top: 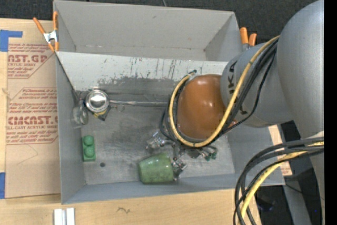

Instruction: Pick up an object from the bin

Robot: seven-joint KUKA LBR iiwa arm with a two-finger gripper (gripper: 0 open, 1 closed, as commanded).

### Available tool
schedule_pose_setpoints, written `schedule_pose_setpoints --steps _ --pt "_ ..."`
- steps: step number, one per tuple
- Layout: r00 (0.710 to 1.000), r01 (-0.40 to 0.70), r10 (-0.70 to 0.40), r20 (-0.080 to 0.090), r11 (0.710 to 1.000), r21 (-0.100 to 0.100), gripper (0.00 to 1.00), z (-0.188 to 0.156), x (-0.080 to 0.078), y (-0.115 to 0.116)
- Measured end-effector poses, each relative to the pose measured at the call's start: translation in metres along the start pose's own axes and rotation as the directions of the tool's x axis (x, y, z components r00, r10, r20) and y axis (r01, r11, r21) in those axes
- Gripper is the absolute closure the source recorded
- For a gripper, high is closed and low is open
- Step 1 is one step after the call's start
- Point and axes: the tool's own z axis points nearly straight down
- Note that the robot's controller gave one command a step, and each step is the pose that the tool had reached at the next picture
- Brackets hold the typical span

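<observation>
Green cup lies by the bin's lower edge, gripper beside its right end, open or closed I cannot tell; bare floor spreads left.

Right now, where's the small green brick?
Camera view: the small green brick lies on the bin floor by the left wall, below the shiny metal cup and left of the bigger green lump.

Light: grey metal bin is lit evenly from above.
Glare: is seen on shiny round silver cap.
Shadow: is cast beneath glossy orange wrist cover.
</observation>
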Motion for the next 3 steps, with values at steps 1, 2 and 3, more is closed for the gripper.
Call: schedule_pose_setpoints --steps 1,2,3 --pt "1.000 -0.003 0.003 0.006 1.000 0.005 1.00 -0.002 -0.002 -0.002" --pt "1.000 -0.002 0.002 0.001 1.000 -0.002 0.00 0.000 0.000 0.001" --pt "0.983 0.184 -0.184 -0.002 0.983 0.001 0.00 0.000 -0.016 0.027"
